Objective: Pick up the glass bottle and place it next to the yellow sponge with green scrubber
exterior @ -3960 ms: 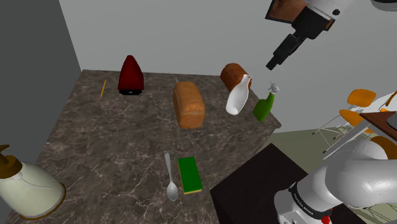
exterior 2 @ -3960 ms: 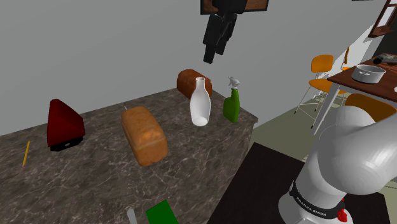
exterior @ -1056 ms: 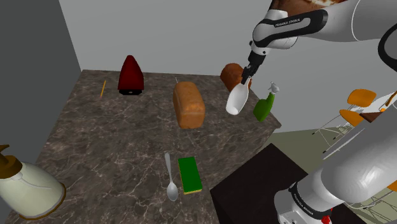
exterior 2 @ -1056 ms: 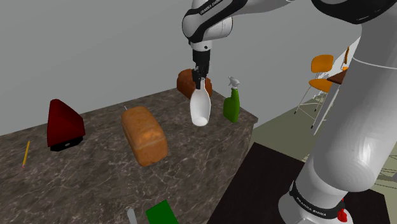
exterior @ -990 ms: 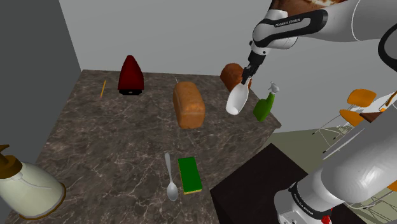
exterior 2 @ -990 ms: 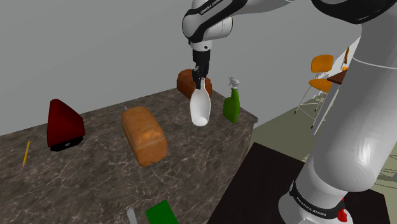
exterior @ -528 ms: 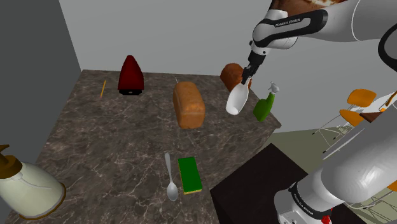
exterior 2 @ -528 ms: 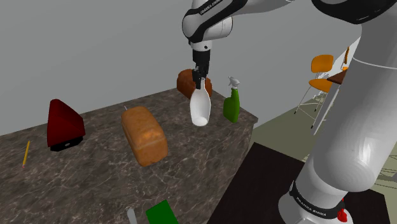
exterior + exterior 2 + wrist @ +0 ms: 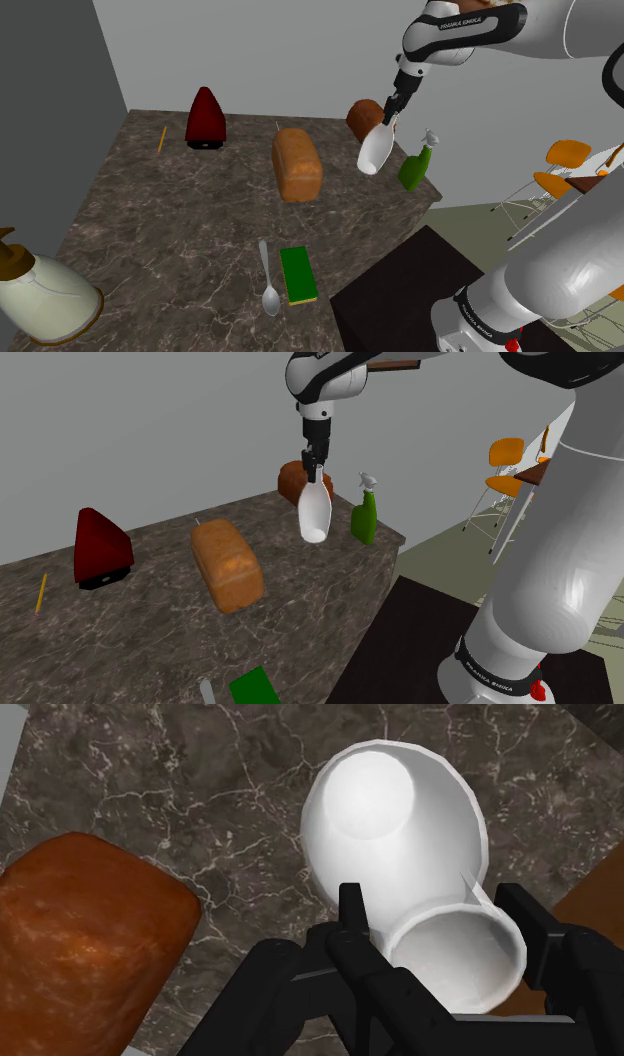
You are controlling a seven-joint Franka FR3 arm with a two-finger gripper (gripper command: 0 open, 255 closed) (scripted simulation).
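Note:
A plain white bottle (image 9: 376, 150) hangs tilted just above the dark marble counter (image 9: 170, 220) near its far right corner. My black gripper (image 9: 391, 111) is shut on its neck from above. The second exterior view has the gripper (image 9: 313, 470) clasping the neck of the bottle (image 9: 314, 512), whose base is off the counter. In the wrist view the two fingers (image 9: 356, 919) clamp the rim of the bottle (image 9: 400, 824). The sponge (image 9: 298, 274), green on top with a yellow side, lies flat near the counter's front edge; its corner (image 9: 253, 687) peeks in low.
A brown bread loaf (image 9: 297, 163) lies between bottle and sponge. A green spray bottle (image 9: 415, 165) stands right beside the bottle, a round brown loaf (image 9: 362, 118) behind it. A spoon (image 9: 268, 280) lies next to the sponge. A dark red cone (image 9: 205, 117) stands far back.
Over four seconds the gripper came down and closed on the bottle's neck. In the last half second it has risen slightly, lifting the bottle off the counter.

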